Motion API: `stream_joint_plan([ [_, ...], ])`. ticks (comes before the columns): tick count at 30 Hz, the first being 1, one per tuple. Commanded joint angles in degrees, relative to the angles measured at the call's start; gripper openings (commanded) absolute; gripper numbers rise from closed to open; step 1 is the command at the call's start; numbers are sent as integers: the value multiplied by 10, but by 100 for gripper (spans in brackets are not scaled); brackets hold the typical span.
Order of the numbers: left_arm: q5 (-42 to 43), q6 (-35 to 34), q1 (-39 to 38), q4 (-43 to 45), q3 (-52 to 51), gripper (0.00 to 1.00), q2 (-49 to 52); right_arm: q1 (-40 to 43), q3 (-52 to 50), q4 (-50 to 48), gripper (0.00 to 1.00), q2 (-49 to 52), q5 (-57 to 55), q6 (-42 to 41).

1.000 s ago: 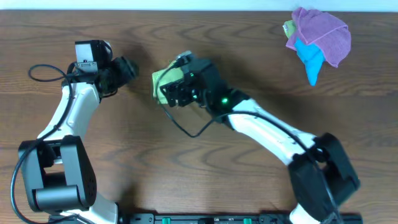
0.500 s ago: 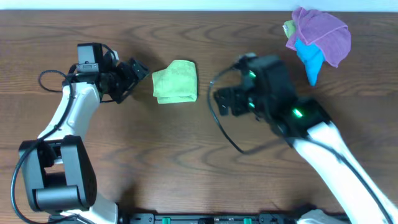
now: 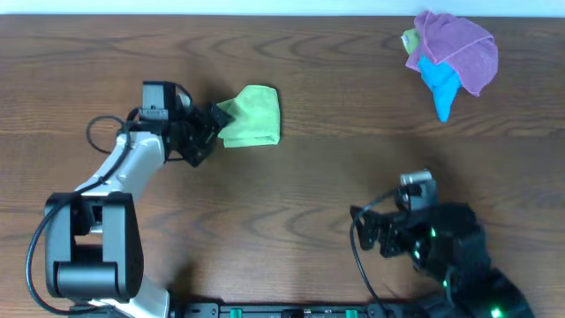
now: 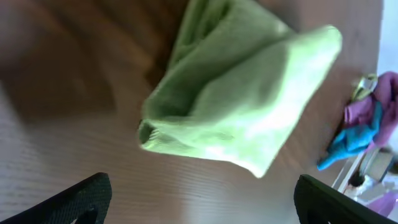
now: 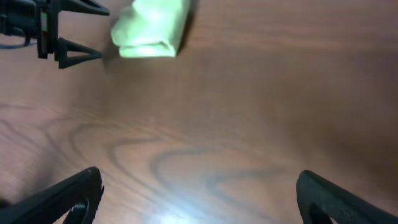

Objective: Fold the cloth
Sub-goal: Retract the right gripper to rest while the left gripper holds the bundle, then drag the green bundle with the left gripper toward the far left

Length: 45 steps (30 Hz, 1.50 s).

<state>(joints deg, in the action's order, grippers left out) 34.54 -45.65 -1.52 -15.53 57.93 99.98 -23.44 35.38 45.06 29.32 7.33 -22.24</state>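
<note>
The green cloth (image 3: pixel 252 115) lies folded compactly just ahead of the left end effector (image 3: pixel 212 132), which is spread wide and empty. The right end effector (image 3: pixel 362 231), likewise wide, is well apart; folding looks finished

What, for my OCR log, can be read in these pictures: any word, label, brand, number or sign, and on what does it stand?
None: no word, label, brand, number or sign can be read in any view.
The green cloth, the cloth pile and the table are plain, with no print.
The right arm shows small green lights only, with no lettering that can be made out.
</note>
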Motion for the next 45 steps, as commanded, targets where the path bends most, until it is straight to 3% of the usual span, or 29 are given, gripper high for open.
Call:
stream_joint_plan([
  [1,0,-34,0,21,-28,95,-3,6,-33,12,99,-44,6,-50],
  [12,-19,-149,-17,160,-107,95,2,6,-45,12,99,-73,6,-56],
  [28,-65,-228,-59,257,-107,95,69,6,-45,13,99,-73,6,-56],
  [31,-79,-227,-66,278,-107,100,80,6,-45,13,99,-73,6,-56],
  [35,-102,-218,-77,306,-107,76,101,6,-45,13,99,-73,6,-56],
  [40,-101,-159,-81,343,-107,41,128,6,-45,13,99,-73,6,-56],
  [42,-99,-127,-82,359,-107,8,137,6,-45,13,99,-73,6,-56],
  [45,-98,-81,-81,373,-106,6,139,6,-45,13,99,-73,6,-56],
])
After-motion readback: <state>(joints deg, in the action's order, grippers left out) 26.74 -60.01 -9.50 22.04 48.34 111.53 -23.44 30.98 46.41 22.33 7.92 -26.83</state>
